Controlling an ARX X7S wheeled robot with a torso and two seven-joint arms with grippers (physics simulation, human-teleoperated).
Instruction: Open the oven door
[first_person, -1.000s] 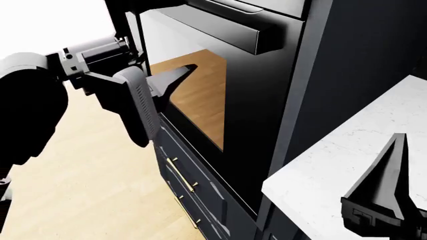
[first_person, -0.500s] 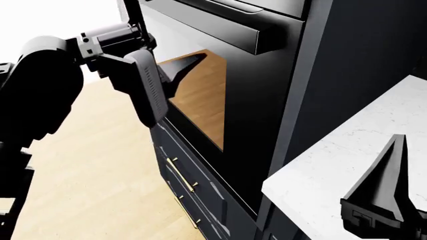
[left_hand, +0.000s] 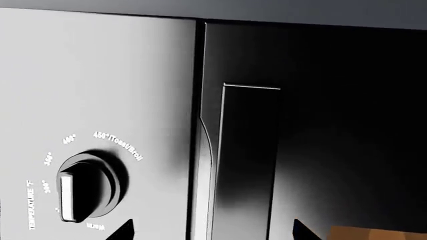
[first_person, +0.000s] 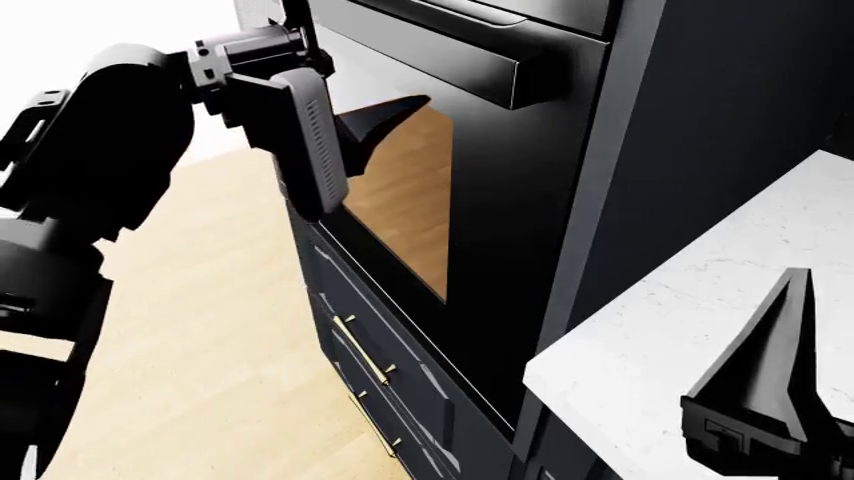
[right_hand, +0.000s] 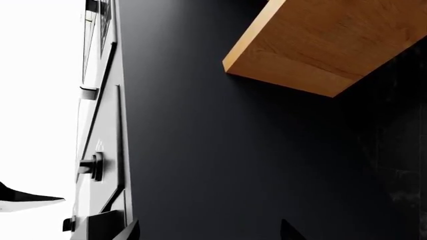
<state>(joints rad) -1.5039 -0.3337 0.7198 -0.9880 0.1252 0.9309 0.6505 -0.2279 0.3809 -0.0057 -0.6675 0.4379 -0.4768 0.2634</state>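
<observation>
Oven door (first_person: 454, 190) closed, upright in the dark cabinet wall left of the white marble counter (first_person: 694, 330), thick bar handle (first_person: 441, 50) across its top. Left gripper (first_person: 354, 135) raised before the glass window, fingers spread, touching nothing. Right gripper (first_person: 767, 400) low over the counter, fingers spread. Drawers with brass handles (first_person: 360, 350) below the door.

Pale wood floor (first_person: 214, 330), dark cabinet fronts (first_person: 387, 400) (slim brass handles), white marble counter (first_person: 694, 300).
</observation>
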